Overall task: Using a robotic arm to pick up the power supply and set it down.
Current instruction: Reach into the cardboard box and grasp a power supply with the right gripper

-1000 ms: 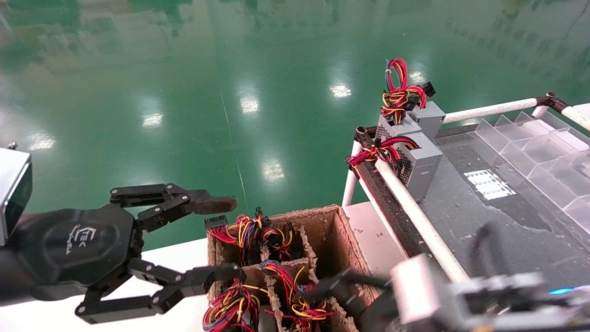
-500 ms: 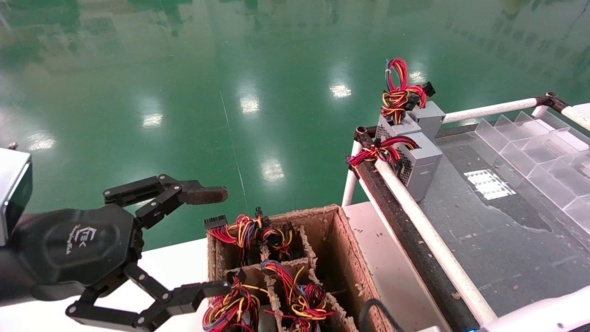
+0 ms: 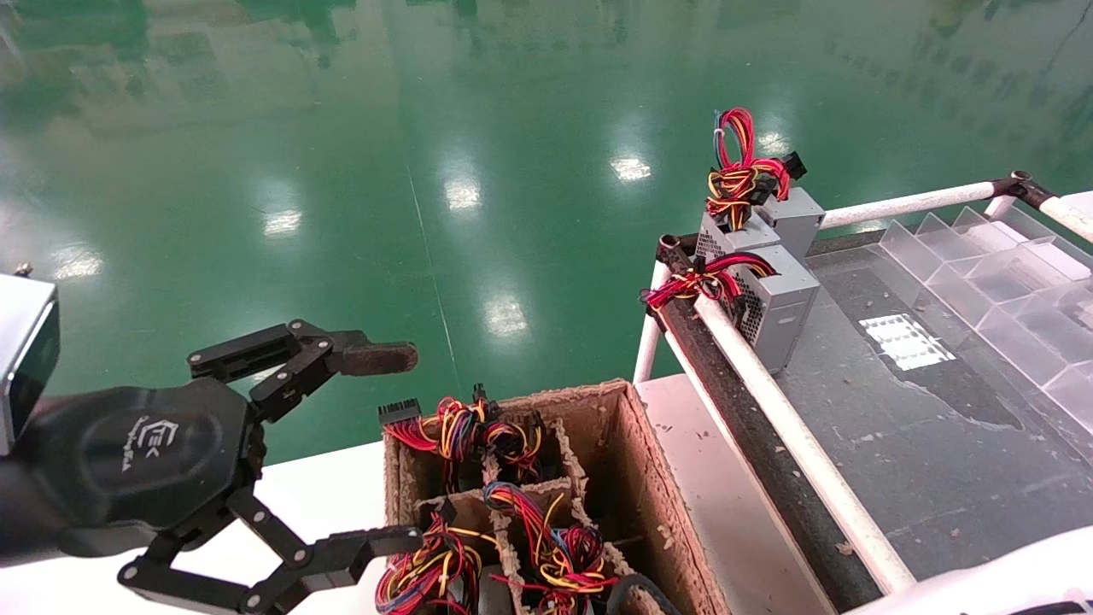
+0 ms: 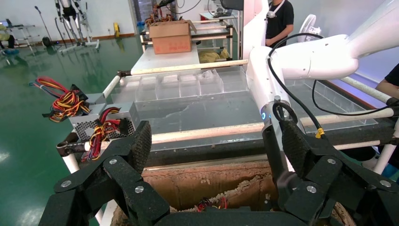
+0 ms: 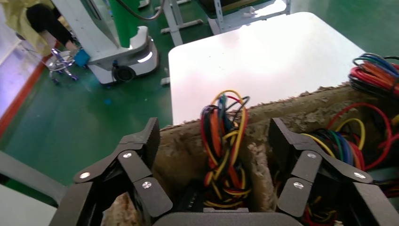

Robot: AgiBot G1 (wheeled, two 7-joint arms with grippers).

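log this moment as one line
left gripper: open, beside box | right gripper: open, straddling power supply wires | nothing held

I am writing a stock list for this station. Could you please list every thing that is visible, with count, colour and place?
Cardboard box: one, brown, with dividers, on the white table in front of the robot.
Wire bundles: several, red, yellow and orange, standing in the box compartments.
Power supply units: two, grey, with red wire bundles, at the far corner of the railed bench.
Rails: white tubes, along the bench edges.
Clear divider tray: one, transparent, on the bench at right.
Floor: green, glossy.
Left gripper: black, jaws open, beside the box.
Right gripper: black, jaws open over one compartment's bundle.
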